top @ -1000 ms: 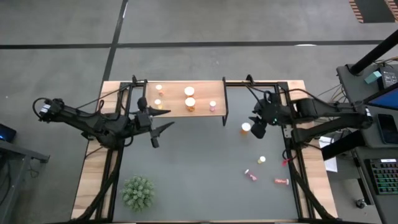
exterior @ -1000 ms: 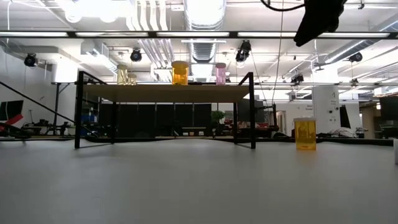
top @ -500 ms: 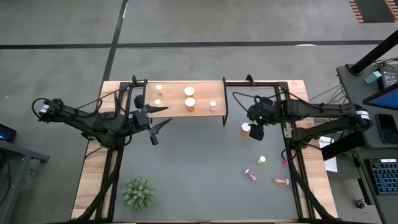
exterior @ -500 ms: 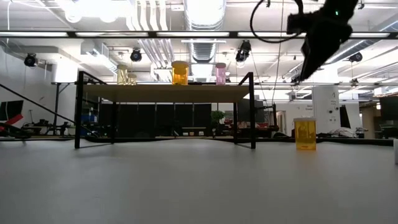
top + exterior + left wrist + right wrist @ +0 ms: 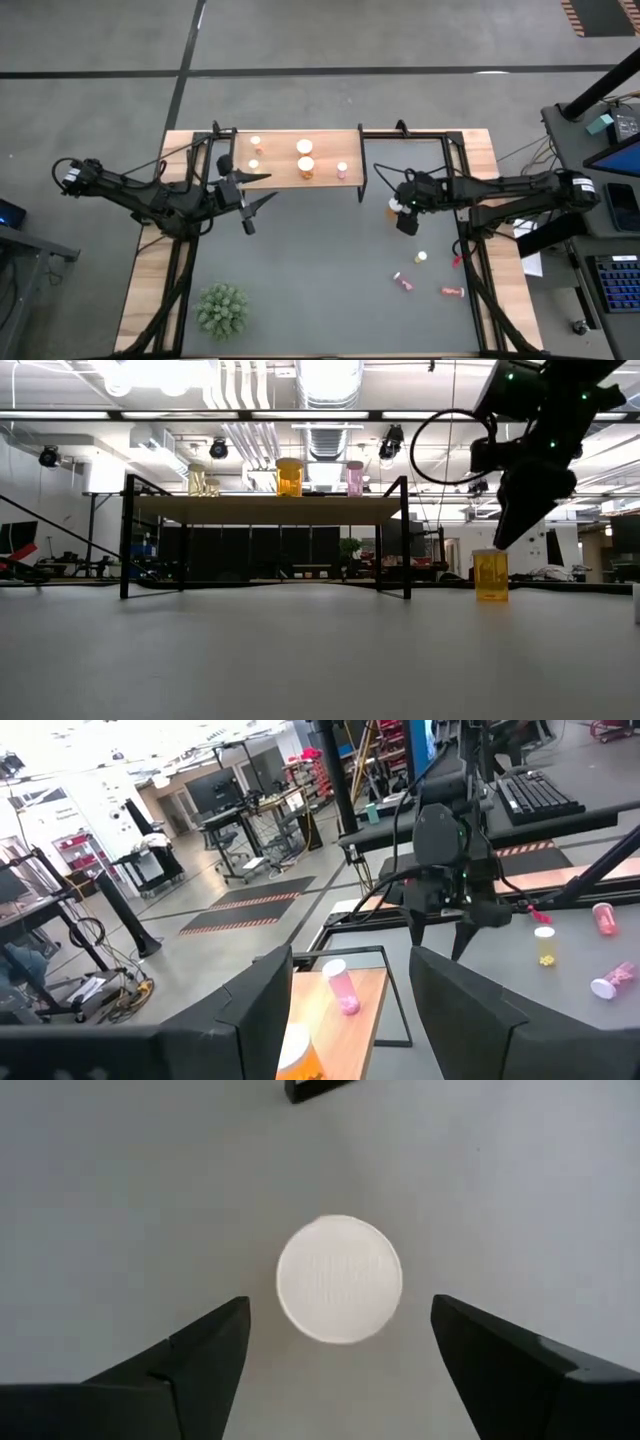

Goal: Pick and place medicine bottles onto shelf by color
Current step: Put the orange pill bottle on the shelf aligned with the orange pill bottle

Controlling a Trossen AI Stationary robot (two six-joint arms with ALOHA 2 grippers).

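The shelf stands at the table's far edge and carries several white-capped medicine bottles, among them a yellow one, an orange one and a pink one. Right of the shelf, an orange bottle stands upright on the table, its white cap facing up. My right gripper hangs open just above it, fingers pointing down, one on either side of the cap, touching nothing. My left gripper waits open, above the table near the shelf's left front.
Near the right edge of the table are a small yellow bottle standing and two pink bottles lying on their sides. A green spiky plant sits at the near left. The shelf's black leg stands left of the orange bottle.
My right gripper has come down from high above the table, a little toward the table's left, to just above the orange bottle, its fingers tipping downward. The bottle has stayed in place.
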